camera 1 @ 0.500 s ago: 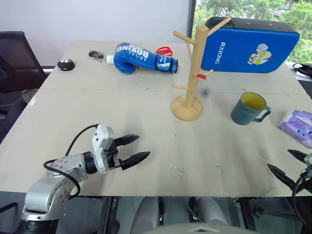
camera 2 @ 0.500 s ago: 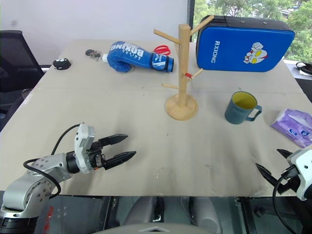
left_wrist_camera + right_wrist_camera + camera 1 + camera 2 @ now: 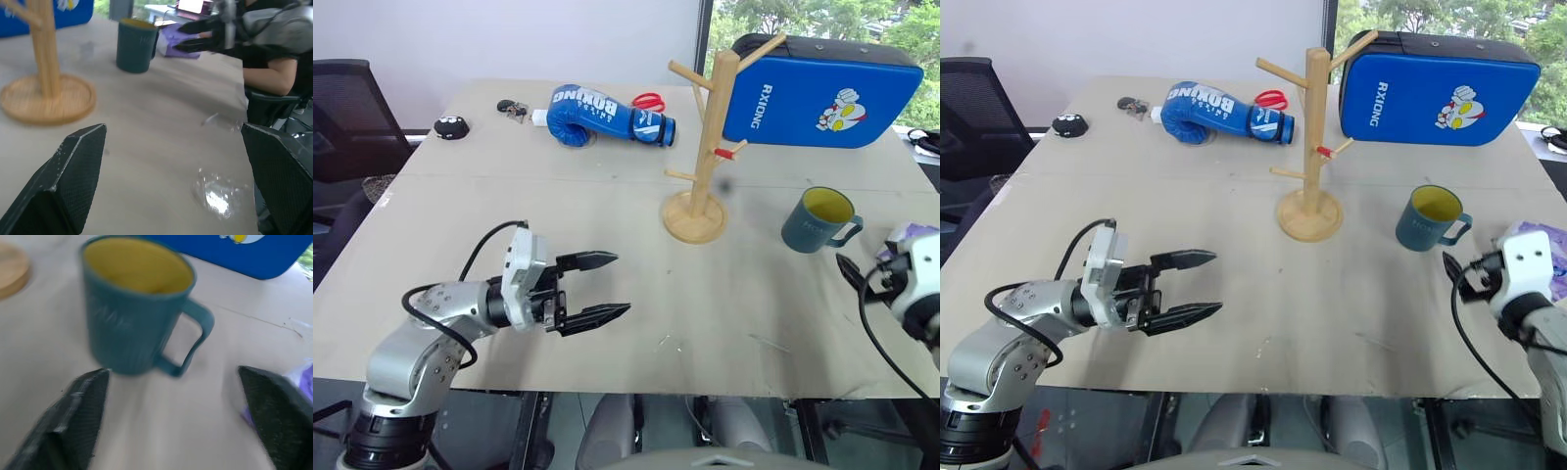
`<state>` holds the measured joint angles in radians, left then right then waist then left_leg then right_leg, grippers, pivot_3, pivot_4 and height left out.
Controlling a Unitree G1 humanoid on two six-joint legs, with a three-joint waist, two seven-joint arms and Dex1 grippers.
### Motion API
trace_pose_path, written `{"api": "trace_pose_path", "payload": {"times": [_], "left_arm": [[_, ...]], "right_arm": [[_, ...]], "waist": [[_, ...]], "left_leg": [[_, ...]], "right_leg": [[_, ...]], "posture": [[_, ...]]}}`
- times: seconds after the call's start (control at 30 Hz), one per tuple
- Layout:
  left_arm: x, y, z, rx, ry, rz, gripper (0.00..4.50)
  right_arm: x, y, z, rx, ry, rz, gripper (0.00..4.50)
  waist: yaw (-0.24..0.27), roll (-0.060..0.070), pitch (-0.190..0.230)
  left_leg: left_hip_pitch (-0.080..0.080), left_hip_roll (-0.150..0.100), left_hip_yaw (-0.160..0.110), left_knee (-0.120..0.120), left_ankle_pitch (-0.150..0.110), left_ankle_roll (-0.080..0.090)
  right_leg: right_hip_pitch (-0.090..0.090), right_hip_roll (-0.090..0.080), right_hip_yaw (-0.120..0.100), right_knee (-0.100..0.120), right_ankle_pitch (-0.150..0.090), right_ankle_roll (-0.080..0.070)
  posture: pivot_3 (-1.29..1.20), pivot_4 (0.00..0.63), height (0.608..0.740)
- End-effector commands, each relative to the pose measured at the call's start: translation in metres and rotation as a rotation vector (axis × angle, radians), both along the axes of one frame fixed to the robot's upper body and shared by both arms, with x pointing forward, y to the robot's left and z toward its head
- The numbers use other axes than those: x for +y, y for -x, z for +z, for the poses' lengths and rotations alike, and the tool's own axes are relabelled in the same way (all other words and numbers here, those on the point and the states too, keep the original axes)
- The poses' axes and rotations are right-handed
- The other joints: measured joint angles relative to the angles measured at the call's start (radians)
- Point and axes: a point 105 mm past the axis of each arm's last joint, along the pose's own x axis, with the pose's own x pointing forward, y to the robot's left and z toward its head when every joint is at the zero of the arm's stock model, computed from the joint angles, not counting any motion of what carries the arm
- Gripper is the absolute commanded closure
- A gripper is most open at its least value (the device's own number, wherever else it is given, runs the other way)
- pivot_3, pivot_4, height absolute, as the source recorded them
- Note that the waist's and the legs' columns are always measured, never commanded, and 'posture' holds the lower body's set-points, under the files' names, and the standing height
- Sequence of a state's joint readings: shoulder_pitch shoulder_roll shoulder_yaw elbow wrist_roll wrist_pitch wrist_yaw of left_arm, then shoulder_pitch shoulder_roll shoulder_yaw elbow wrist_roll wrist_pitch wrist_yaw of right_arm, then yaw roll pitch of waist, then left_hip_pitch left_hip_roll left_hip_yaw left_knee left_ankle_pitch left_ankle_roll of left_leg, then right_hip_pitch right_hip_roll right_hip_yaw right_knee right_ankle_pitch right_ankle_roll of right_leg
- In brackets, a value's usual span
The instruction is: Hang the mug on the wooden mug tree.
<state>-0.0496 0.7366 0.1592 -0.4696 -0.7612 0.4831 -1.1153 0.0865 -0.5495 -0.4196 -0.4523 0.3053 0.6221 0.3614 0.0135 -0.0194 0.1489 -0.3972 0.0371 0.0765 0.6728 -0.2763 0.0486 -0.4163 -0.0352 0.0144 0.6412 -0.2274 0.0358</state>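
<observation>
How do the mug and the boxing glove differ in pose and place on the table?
The mug stands upright, right of the wooden mug tree; the boxing glove lies on its side, far left of it. The mug is plain teal, yellow inside; the glove bright blue, white-lettered. Neither is touched.

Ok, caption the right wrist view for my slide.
Open right gripper faces the upright mug, handle toward it.

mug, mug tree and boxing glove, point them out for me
mug (image 3: 1427,220), right eye view, outer side wall
wooden mug tree (image 3: 1315,117), right eye view, upright post
boxing glove (image 3: 582,111), left eye view, padded blue body
</observation>
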Motion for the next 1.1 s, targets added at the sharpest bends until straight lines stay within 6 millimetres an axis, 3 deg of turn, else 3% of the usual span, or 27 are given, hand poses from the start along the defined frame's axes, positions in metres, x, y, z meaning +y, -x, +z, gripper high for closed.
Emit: {"api": "trace_pose_path", "payload": {"times": [0.03,0.1,0.23,0.63,0.87,1.0,1.07,1.1], "left_arm": [[-0.01,0.006,0.012,-0.032,0.024,-0.045,0.0],[-0.011,0.006,0.013,-0.036,0.027,-0.041,0.0],[-0.012,0.006,0.014,-0.042,0.023,-0.028,0.0],[-0.009,0.008,0.013,-0.033,0.021,-0.002,0.0],[-0.007,0.008,0.014,-0.038,0.019,0.004,0.0],[-0.006,0.01,0.016,-0.04,0.021,0.002,0.0],[-0.005,0.011,0.017,-0.039,0.023,-0.001,0.0],[-0.005,0.011,0.017,-0.039,0.024,-0.002,0.0]], "right_arm": [[-0.009,-0.01,-0.001,-0.014,0.014,-0.06,1.18],[-0.008,-0.015,-0.005,-0.011,-0.006,-0.058,1.18],[-0.014,-0.023,-0.009,-0.016,0.003,-0.083,2.33],[-0.014,-0.038,-0.019,0.0,-0.037,-0.057,2.33],[-0.015,-0.061,-0.022,0.002,-0.064,-0.042,2.33],[-0.014,-0.07,-0.024,0.001,-0.084,-0.032,3.53],[-0.014,-0.072,-0.026,0.002,-0.083,-0.026,4.37],[-0.014,-0.073,-0.026,0.001,-0.083,-0.023,4.45]], "waist": [[0.0,0.0,0.0],[-0.002,0.0,0.0],[-0.004,0.0,0.0],[-0.006,0.0,0.0],[-0.017,0.0,0.0],[-0.024,0.0,0.0],[-0.025,0.0,0.0],[-0.025,0.0,0.0]], "left_leg": [[0.0,0.0,0.0,0.0,0.0,0.0],[0.0,0.0,0.0,0.0,0.0,0.0],[0.0,0.0,0.0,0.0,0.0,0.0],[0.001,0.0,0.0,0.0,0.0,0.0],[0.002,0.0,0.0,0.0,0.0,0.0],[0.001,0.0,0.0,0.0,0.0,0.0],[0.001,0.0,0.0,0.0,0.0,0.0],[0.001,0.0,0.0,0.0,0.0,0.0]], "right_leg": [[0.0,0.0,0.0,0.0,0.0,0.0],[0.0,0.001,0.0,0.0,0.0,0.001],[0.0,0.001,0.001,0.0,0.0,0.001],[0.0,0.002,0.001,0.001,0.0,0.001],[0.001,0.002,0.001,0.001,0.0,0.001],[0.001,0.002,0.001,0.001,0.0,0.001],[0.001,0.002,0.001,0.001,0.0,0.001],[0.001,0.002,0.001,0.001,0.0,0.001]], "posture": [[0.0,0.15,0.74],[0.0,0.15,0.74],[0.0,0.15,0.74],[0.0,0.15,0.74],[0.0,0.15,0.74],[0.0,0.15,0.74],[0.0,0.15,0.74],[0.0,0.15,0.74]]}}
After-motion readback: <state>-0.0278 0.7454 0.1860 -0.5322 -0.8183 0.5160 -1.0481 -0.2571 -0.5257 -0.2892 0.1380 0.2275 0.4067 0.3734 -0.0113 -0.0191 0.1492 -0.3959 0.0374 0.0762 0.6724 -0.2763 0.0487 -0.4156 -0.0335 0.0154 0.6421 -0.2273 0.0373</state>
